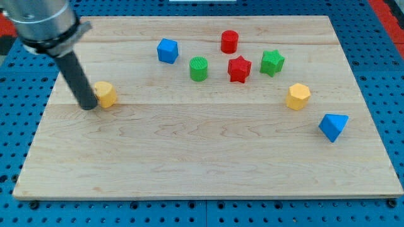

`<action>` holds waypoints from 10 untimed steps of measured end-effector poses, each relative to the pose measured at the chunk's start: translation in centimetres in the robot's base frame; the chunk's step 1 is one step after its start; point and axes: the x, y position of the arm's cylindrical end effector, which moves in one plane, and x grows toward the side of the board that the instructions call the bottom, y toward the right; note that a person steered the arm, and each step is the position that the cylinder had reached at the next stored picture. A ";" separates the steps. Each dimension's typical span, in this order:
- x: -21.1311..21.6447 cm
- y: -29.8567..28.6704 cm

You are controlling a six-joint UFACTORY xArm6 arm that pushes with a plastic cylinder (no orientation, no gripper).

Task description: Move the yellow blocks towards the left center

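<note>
My tip (89, 106) rests on the worktop (189, 164) at the view's left, touching one yellow block (105, 94) on its left side. Second yellow block (298, 96), hexagonal, sits well apart at the view's right. No pincer fitted; state cannot be told.

I'm looking at a pale wooden board (208, 170) lying flat, its grain running across the view. A blue perforated surface (385, 75) is showing around every edge. Light is falling evenly, possibly from overhead; shadows are staying soft.
</note>
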 end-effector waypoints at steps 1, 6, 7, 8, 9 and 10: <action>-2.6 4.0; 5.7 22.6; 5.7 25.7; 5.6 28.2; 3.3 32.7; 2.1 37.3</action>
